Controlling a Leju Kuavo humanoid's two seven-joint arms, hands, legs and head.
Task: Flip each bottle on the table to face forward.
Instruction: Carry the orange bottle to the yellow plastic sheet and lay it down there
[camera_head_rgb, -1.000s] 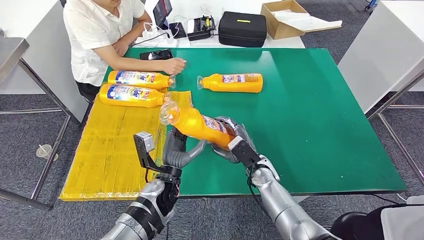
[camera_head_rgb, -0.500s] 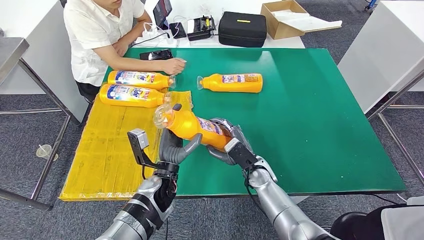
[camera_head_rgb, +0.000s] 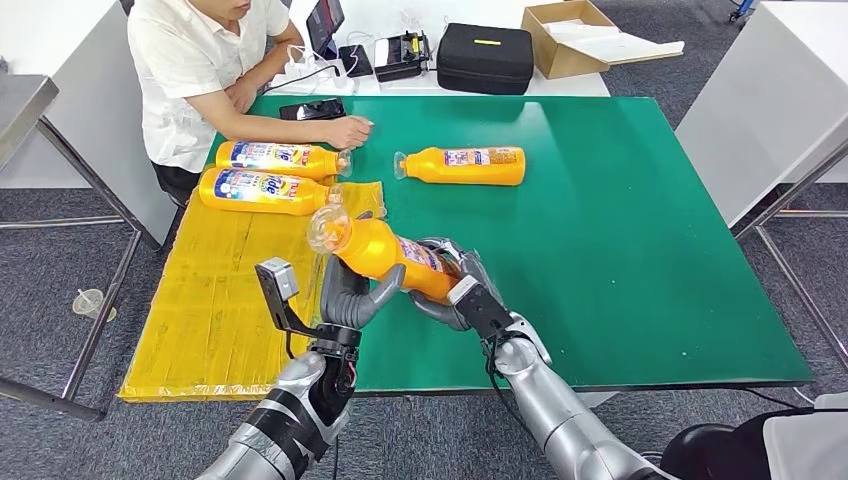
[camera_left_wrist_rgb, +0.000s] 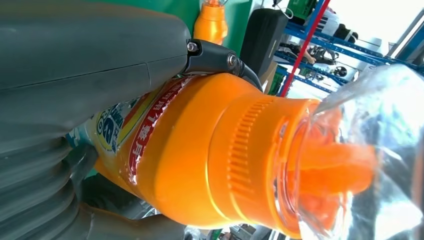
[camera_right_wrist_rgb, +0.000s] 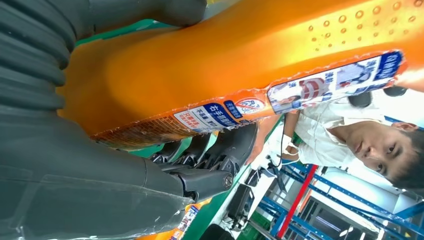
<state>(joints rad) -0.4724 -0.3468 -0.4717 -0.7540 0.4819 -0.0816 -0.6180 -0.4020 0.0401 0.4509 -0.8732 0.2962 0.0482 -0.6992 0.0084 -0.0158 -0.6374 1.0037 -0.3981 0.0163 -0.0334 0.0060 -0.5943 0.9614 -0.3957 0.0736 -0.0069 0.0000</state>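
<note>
An orange bottle (camera_head_rgb: 385, 255) with a clear cap (camera_head_rgb: 328, 228) is held tilted above the near left part of the green table (camera_head_rgb: 620, 220), cap end raised toward the far left. My left hand (camera_head_rgb: 352, 290) grips it just below the neck, and my right hand (camera_head_rgb: 462, 290) grips its lower body. Up close, the left wrist view shows the bottle (camera_left_wrist_rgb: 200, 150) under my left hand (camera_left_wrist_rgb: 75, 65), and the right wrist view shows its label side (camera_right_wrist_rgb: 225, 60) against my right hand (camera_right_wrist_rgb: 60, 165). Another orange bottle (camera_head_rgb: 465, 165) lies on the table farther back.
Two labelled bottles (camera_head_rgb: 275, 158) (camera_head_rgb: 262, 190) lie on a yellow mat (camera_head_rgb: 220, 300) at the left. A person sits at the far left corner with a hand (camera_head_rgb: 348, 130) on the table near a phone (camera_head_rgb: 313, 108). A black case (camera_head_rgb: 486, 57) and a cardboard box (camera_head_rgb: 560, 35) stand behind.
The held bottle has stayed about where it was. My left hand has moved up and wrapped the bottle near its neck.
</note>
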